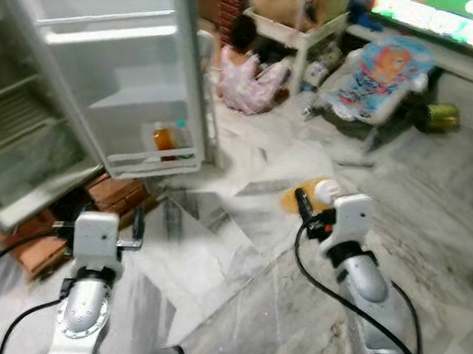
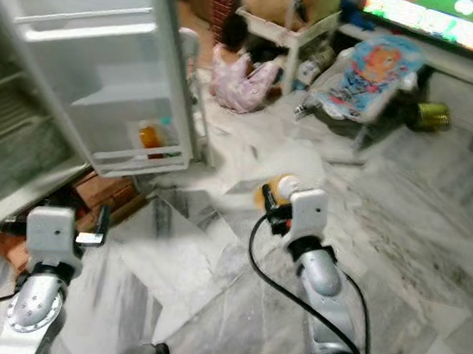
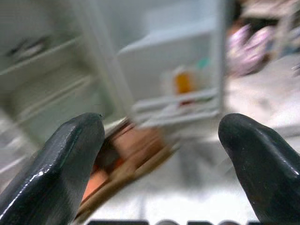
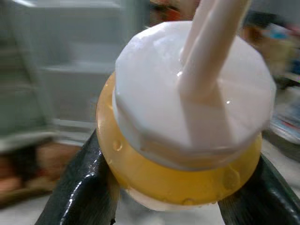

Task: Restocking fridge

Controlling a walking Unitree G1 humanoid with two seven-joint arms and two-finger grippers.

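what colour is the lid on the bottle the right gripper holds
White, on a yellow bottle; the lid shows best in the right wrist view.

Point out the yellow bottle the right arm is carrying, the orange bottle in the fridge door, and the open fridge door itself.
yellow bottle [image 4: 187, 136], right wrist view, on its white cap
orange bottle [image 1: 164, 140], left eye view, on its body
fridge door [image 1: 106, 58], left eye view, on its inner panel

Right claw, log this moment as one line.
right claw: shut on yellow bottle | left claw: open, empty | fridge door: open
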